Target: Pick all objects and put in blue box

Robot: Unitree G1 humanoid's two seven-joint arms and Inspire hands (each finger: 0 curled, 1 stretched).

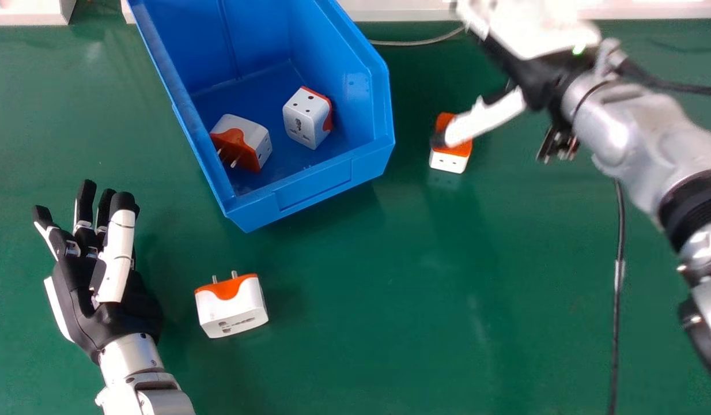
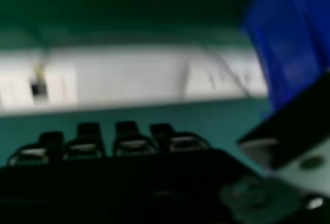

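Currently: blue box [image 1: 332, 183] is holding two adapters, two more are sitting outside.

Box is sitting to the left of the right hand [image 1: 522, 72], and ahead and right of the left hand [image 1: 116, 308]. Right hand is hanging open, thumb out, gripping nothing. Left hand is hovering open beside the near adapter, fingers loosely spread, also empty. Far adapter [image 1: 449, 161] is sitting under the right thumb's line; can't tell if they're touching. Near adapter [image 1: 233, 311] is standing just right of the left hand, prongs pointing away from the robot. White-and-orange pair [image 1: 306, 118] [image 1: 246, 138] is already lying inside the box.

Risks: thumb could be landing first and shoving or tipping the far adapter, if the fingers aren't getting behind it. Smooth sides could be slipping out of a shallow pinch. Box wall is standing close, so a low leftward carry could be clipping it and dropping the piece.
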